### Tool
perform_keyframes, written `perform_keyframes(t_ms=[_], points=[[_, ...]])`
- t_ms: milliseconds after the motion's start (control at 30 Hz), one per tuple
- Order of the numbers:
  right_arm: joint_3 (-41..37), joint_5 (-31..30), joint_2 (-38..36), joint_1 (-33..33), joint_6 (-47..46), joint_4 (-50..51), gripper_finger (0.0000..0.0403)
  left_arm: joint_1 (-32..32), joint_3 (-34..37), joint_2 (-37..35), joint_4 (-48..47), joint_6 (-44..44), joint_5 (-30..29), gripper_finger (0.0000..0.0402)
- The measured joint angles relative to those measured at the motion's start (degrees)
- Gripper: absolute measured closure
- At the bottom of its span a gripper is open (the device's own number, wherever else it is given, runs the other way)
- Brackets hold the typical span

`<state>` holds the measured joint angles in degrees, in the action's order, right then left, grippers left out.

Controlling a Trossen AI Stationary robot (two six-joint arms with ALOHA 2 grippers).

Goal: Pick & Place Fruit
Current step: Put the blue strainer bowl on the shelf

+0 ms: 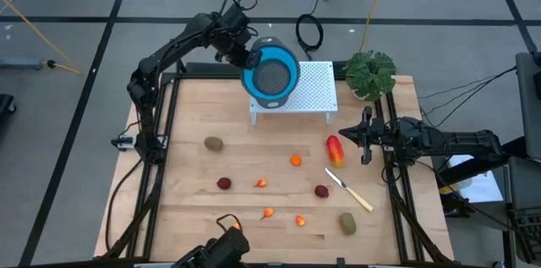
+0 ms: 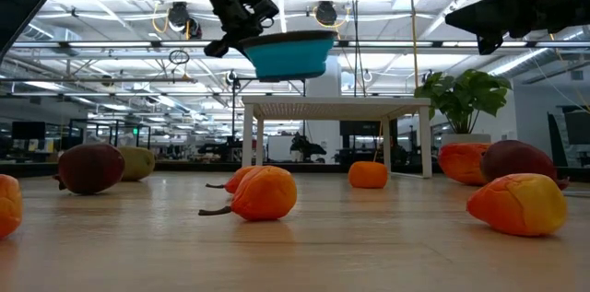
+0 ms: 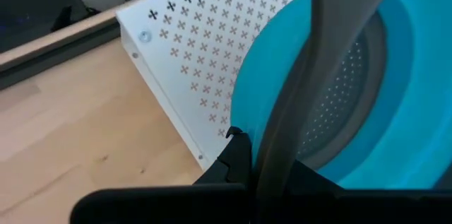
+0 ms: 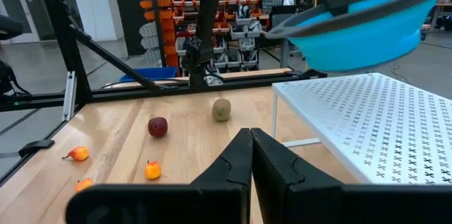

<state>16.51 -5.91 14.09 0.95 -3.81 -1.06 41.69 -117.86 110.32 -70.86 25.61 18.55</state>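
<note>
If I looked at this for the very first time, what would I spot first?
Probably the bright blue bowl, held up in the air by the left gripper over the white rack at the table's far edge. Next, the little fruit scattered across the wooden table, with the right gripper shut and empty beside the long red-yellow piece.

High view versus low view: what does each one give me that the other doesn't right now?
Only the high view shows the knife and the perforated top of the white stand. Only the low view shows the blue bowl hanging clear above the stand, not resting on it. Both show the left gripper shut on the bowl's rim, the right gripper empty, and fruit scattered on the table.
</note>
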Motion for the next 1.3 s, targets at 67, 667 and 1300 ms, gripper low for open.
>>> perform_keyframes(t_ms=[67, 667, 1300], points=[[0.0, 0.0, 0.0, 0.0, 0.0, 0.0, 0.0403, 0.1, 0.0, 0.0, -0.2, 0.0, 0.0, 0.0402], [0.0, 0.0, 0.0, 0.0, 0.0, 0.1, 0.0403, -0.4, 0.0, 3.8, -2.5, 0.0, 2.4, 0.0402], [0.0, 0.0, 0.0, 0.0, 0.0, 0.1, 0.0403, -0.2, 0.0, 3.7, -2.0, -1.1, 1.9, 0.0401]])
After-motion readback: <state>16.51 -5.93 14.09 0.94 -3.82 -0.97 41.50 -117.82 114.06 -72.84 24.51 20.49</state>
